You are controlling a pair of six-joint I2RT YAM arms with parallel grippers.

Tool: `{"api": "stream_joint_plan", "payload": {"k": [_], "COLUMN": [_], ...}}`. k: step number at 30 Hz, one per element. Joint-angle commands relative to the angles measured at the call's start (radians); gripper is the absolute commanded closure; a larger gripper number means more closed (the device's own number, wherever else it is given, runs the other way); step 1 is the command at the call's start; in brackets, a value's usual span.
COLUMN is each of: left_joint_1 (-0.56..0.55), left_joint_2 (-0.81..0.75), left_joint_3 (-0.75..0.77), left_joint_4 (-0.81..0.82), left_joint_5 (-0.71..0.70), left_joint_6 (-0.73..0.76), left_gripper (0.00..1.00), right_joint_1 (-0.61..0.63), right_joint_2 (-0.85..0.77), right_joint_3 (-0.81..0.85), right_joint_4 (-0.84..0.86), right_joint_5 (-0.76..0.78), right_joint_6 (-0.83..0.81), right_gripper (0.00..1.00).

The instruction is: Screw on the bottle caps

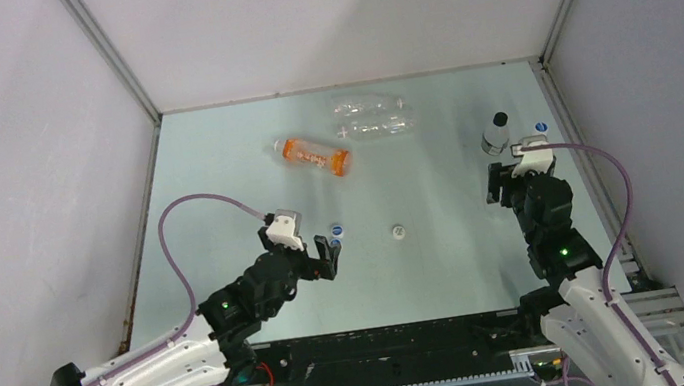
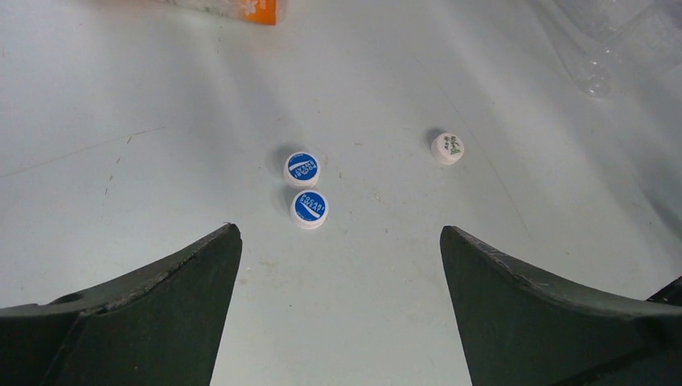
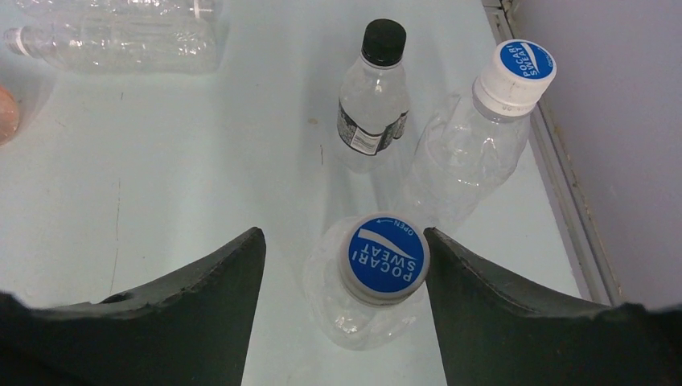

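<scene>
Pale green tabletop (image 1: 218,200) between white walls (image 1: 313,15) carries everything, and the work centres on two loose caps: the nearer blue cap (image 2: 310,209) and the farther blue cap (image 2: 303,168) lie flat, touching or very nearly so, just ahead of the left gripper (image 2: 339,232), whose jaws stand wide apart with nothing between them. I judge the step in hand to be picking up one of these. The pair lines up away from the wrist, so the fingers would close across each cap's free sides. Both sit a little toward the left finger, so the gripper should shift that way, come down over the nearer cap alone, and pinch low on its rim. Keeping the cap level will let its thread meet a neck squarely. A white cap (image 2: 447,148) with a green mark lies well apart to the right. That makes three loose caps, and three more sit on bottles: two blue, one black. Bottles number six. Three stand upright near the right edge: the closest capped bottle (image 3: 338,314), the blue-capped bottle (image 3: 462,157) beside the wall, and the black-capped bottle (image 3: 371,112). Three lie at the far side and look capless: the far clear bottle (image 1: 368,105), the near clear bottle (image 1: 379,127) and the orange-labelled bottle (image 1: 313,156). The right gripper (image 3: 342,233) straddles the closest capped bottle's blue top with jaws apart, its right finger just beside the cap; whether it touches I cannot tell.
</scene>
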Motion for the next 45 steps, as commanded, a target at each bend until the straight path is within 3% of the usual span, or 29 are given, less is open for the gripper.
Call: {"api": "stream_joint_plan", "payload": {"k": [1,17,20,21,30,34,41,45], "left_joint_1": [0.002,0.002,0.002,0.002,0.002,0.003,0.061,0.158], "left_joint_2": [0.008,0.059,0.059,0.059,0.050,0.070,0.133,0.203], "left_joint_3": [0.010,0.039,0.040,0.041,0.044,0.093,0.202,0.274], "left_joint_4": [0.001,-0.018,-0.018,-0.018,-0.020,-0.058,-0.089,-0.086], "left_joint_5": [-0.034,-0.024,-0.018,-0.016,-0.015,-0.019,0.026,0.119], "left_joint_6": [-0.032,-0.026,-0.014,-0.012,-0.011,-0.013,-0.112,-0.180], "left_gripper": [0.00,0.00,0.00,0.00,0.00,0.00,0.00,0.00], "right_joint_1": [-0.006,-0.009,-0.009,-0.010,-0.011,-0.013,-0.013,-0.014], "right_joint_2": [-0.012,-0.050,-0.075,-0.081,-0.124,-0.157,-0.390,-0.410], "right_joint_3": [0.045,0.064,0.079,0.085,0.322,0.412,0.316,0.310], "right_joint_4": [-0.035,-0.084,-0.123,-0.135,-0.491,-0.607,-0.426,-0.380], "right_joint_5": [0.002,0.034,0.044,0.049,0.082,-0.028,-0.126,-0.115], "right_joint_6": [0.000,-0.026,-0.022,-0.016,0.153,0.062,-0.013,-0.033], "right_gripper": [0.26,0.19,0.02,0.02,0.01,0.01,0.01,0.01]}}
